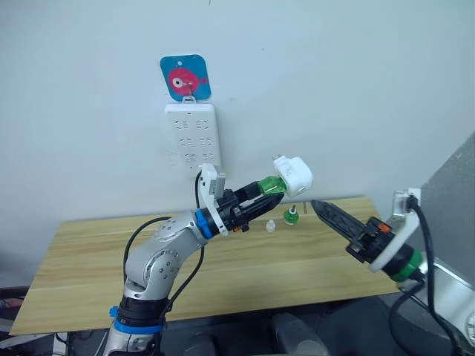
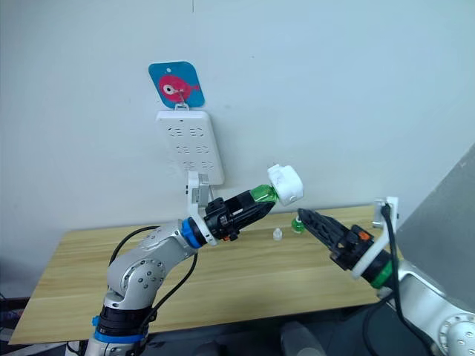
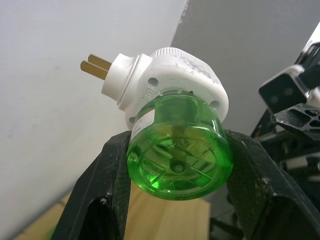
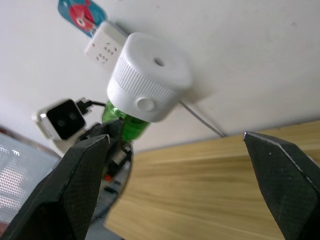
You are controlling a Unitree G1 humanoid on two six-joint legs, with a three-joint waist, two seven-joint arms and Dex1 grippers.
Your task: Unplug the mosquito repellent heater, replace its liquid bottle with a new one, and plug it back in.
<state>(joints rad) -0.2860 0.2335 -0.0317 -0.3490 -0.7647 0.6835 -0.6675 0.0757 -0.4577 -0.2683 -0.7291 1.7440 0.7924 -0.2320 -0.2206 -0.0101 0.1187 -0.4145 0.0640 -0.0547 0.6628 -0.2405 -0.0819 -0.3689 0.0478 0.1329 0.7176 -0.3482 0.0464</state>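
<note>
The mosquito repellent heater (image 1: 295,175) is already unplugged: it is held up in the air above the desk (image 1: 89,252), clear of the power strip (image 1: 191,136) on the wall, its two prongs (image 3: 95,66) bare. The left gripper (image 1: 269,191) has its fingers clamped on the green liquid bottle (image 3: 180,150), which is still screwed into the heater. The right gripper (image 1: 320,208) is moving toward the heater from beside and below it with its fingers spread wide, holding nothing; in its wrist view the heater's white body sits between them but untouched.

Near the desk's far edge stand another green bottle (image 1: 292,216) and a small clear cap (image 1: 271,225). Whether the bottle in the heater is the old or the new one cannot be told. At the least, plugging back in is left.
</note>
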